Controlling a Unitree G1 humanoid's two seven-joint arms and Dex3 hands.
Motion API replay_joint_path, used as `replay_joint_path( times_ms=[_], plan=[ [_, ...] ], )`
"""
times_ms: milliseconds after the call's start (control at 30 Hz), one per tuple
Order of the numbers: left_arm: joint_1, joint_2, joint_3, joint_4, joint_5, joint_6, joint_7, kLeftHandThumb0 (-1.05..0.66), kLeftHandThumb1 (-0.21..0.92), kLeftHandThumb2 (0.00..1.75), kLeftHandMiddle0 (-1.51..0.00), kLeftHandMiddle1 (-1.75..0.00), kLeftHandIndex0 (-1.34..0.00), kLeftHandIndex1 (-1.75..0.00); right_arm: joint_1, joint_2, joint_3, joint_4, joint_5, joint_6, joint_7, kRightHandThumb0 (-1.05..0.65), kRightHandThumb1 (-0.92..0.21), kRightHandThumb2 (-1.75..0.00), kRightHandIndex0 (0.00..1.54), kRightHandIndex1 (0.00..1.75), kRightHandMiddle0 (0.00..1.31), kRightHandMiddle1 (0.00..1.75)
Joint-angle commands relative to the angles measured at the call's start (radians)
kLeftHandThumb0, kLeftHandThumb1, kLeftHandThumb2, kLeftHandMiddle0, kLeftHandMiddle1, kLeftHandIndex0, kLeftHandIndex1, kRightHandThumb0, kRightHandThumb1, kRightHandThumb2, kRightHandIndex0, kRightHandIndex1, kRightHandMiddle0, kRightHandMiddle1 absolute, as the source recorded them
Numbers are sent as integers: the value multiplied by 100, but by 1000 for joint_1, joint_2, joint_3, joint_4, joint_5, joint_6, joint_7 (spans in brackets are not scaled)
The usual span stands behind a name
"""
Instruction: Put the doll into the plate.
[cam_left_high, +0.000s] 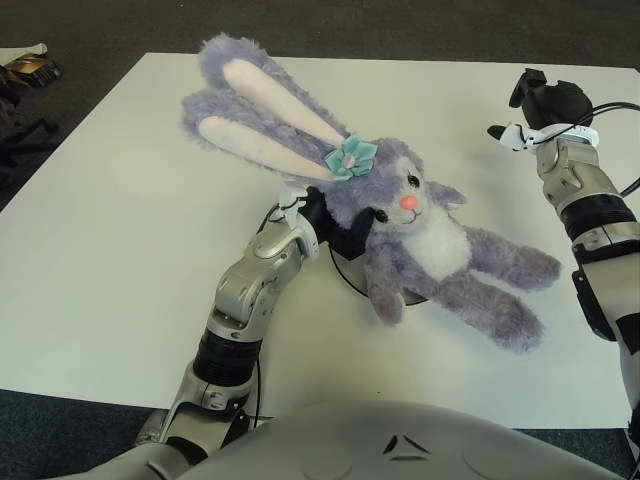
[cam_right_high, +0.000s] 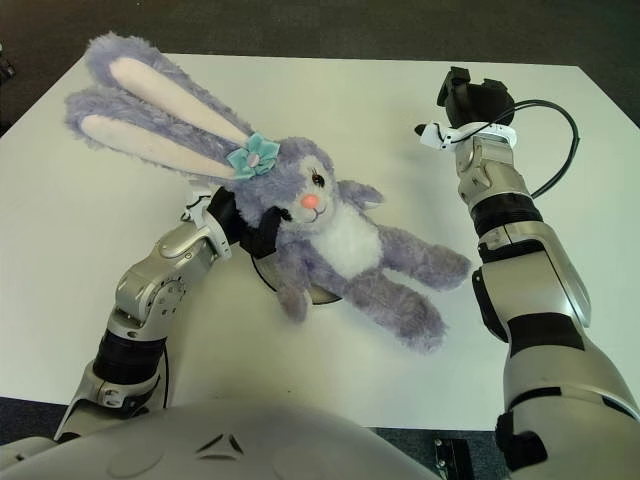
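The plush bunny doll (cam_left_high: 440, 250) has lavender-purple fur, pale pink ear linings, a white belly, a pink nose and a teal flower bow (cam_left_high: 352, 157). The table (cam_left_high: 120, 200) is white; the floor beyond its far edge is dark grey carpet (cam_left_high: 300, 25).

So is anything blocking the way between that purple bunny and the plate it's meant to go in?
Nothing visible does. The left hand grips the bunny behind its head, and the bunny's body already covers most of the plate, of which only a dark rim shows. The right hand shows far off, near the table's far right edge.
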Motion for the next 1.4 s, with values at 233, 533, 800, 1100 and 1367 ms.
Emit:
replay_joint_path(
  times_ms=[233,533,800,1100,1367],
  plan=[
    [-27,-27,8,44,28,-2,32,0,4,163,-83,-173,-58,-175,2,-7,-8,7,8,-6,0,-1,-70,-84,29,170,20,175],
    [-59,-32,7,75,65,-14,45,0,0,168,-85,-175,-62,-173,-8,-2,-8,13,4,9,-9,0,-69,-87,29,174,20,172],
    [-77,-25,10,91,76,11,42,0,22,143,-73,-170,-42,-174,-14,-10,3,15,-10,7,-22,-1,-75,-76,29,165,18,174],
    [-85,-9,8,103,64,7,2,0,47,110,-48,-165,-35,-175,-14,-21,15,-4,-31,21,-13,-1,-84,-62,30,160,12,175],
    [-78,12,-3,102,79,-30,-28,-14,26,110,-25,-122,-3,-138,-9,-21,14,-16,-33,33,-14,-1,-84,-62,28,162,11,175]
  ],
)
